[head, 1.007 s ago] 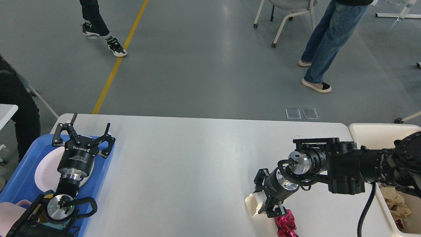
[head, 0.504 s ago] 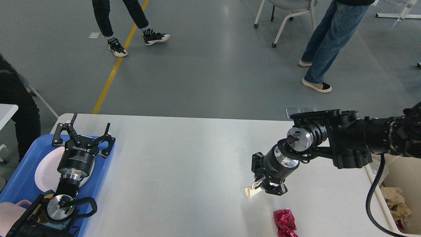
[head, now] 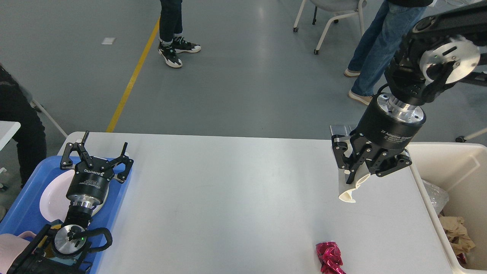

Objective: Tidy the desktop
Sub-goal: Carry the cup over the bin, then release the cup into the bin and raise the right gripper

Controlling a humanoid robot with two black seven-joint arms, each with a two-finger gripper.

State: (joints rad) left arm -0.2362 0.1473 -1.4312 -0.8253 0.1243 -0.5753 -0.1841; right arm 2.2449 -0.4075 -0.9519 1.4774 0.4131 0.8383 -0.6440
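Observation:
The white desktop [head: 228,190] fills the lower half of the head view. My right gripper [head: 355,177] is raised above the desktop's right side, near its right edge, shut on a crumpled white paper cup [head: 352,189] that hangs below the fingers. A crumpled magenta foil wrapper [head: 329,258] lies on the desktop near the front edge. My left gripper [head: 97,150] is open and empty, held over the blue tray [head: 26,207] at the left, above a white plate [head: 51,196].
A beige bin [head: 462,179] stands just off the desktop's right edge, holding brown paper and clear plastic waste. A pink item [head: 13,245] shows at the bottom left. People and a chair stand on the grey floor beyond the desktop.
My right arm has lifted the white paper cup off the desktop and carried it up and to the right, toward the bin. The foil wrapper stayed. The left arm has not moved.

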